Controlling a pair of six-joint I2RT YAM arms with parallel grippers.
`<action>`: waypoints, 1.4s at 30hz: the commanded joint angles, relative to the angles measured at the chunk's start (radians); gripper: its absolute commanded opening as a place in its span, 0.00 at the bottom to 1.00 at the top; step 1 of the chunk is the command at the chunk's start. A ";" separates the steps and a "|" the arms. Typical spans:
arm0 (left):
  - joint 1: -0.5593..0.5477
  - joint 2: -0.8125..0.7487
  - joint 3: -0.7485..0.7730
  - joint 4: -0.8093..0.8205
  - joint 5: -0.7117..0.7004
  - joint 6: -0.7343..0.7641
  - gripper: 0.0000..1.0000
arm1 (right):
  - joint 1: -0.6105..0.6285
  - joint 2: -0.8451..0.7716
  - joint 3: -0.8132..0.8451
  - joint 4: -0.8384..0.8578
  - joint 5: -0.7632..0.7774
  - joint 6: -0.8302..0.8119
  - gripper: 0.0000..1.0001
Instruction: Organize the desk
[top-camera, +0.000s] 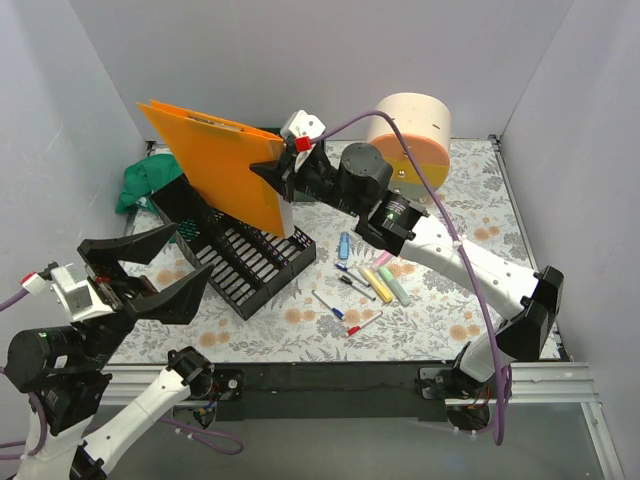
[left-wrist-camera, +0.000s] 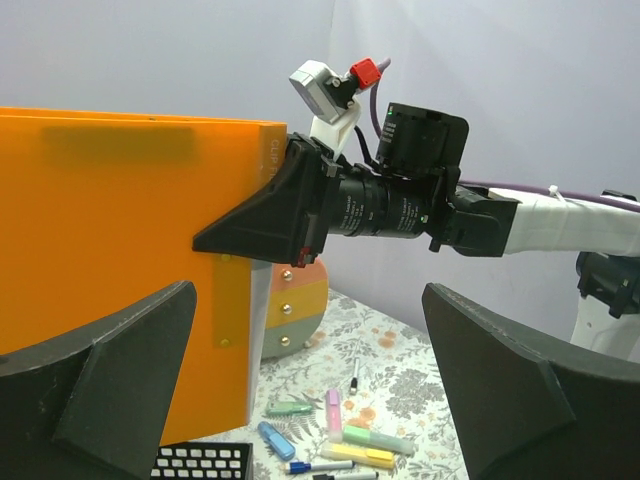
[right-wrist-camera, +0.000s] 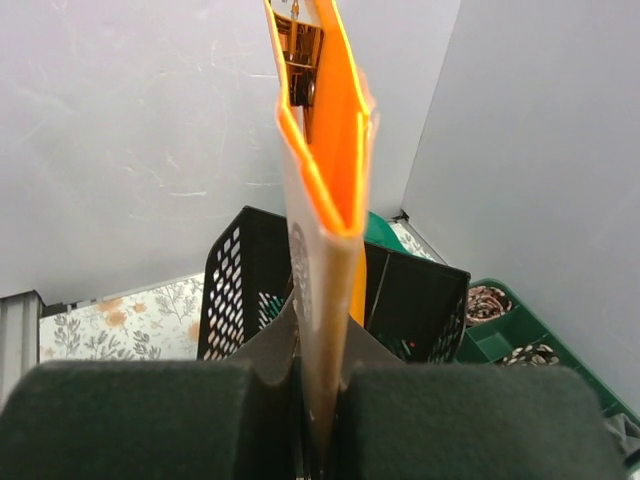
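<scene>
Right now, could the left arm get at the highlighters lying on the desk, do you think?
Probably yes. The left pincer is open and empty, but the file rack lies between it and the highlighters. The right arm, holding the orange folder, hangs over them, so stay low once past the rack.

1. The desk (top-camera: 450, 310) wears a pale floral print of grey-green leaves and orange blossoms. Its front rail is black.
2. The folder (top-camera: 215, 165), upper left in the overhead view, is bright orange with a milky, see-through edge.
3. The file rack (top-camera: 245, 270) below it is black mesh.
4. The tray (right-wrist-camera: 520, 325), lower right in the right wrist view, is deep green.
5. The round box (top-camera: 415, 120), top centre, is pale peach above and orange on its lower face.
6. At centre lie a blue marker (top-camera: 344, 243), pink highlighter (top-camera: 383, 261), yellow highlighter (top-camera: 376, 284) and pale green highlighter (top-camera: 398, 290), plus a blue-capped pen (top-camera: 330, 306) and a red-capped pen (top-camera: 363, 324).
7. The left gripper (top-camera: 193, 250) and right gripper (right-wrist-camera: 320, 330) are black, the arm shells are white, and the cable (top-camera: 470, 270) is purple.
</scene>
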 joint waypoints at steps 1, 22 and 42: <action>0.001 -0.003 -0.013 -0.013 0.026 0.008 0.98 | 0.002 0.016 -0.024 0.214 -0.015 0.027 0.01; 0.001 -0.084 -0.069 -0.019 0.008 -0.007 0.98 | -0.018 0.086 -0.167 0.390 -0.165 0.064 0.01; 0.001 -0.089 -0.095 -0.015 0.004 0.013 0.98 | -0.032 0.128 -0.224 0.467 0.000 0.113 0.01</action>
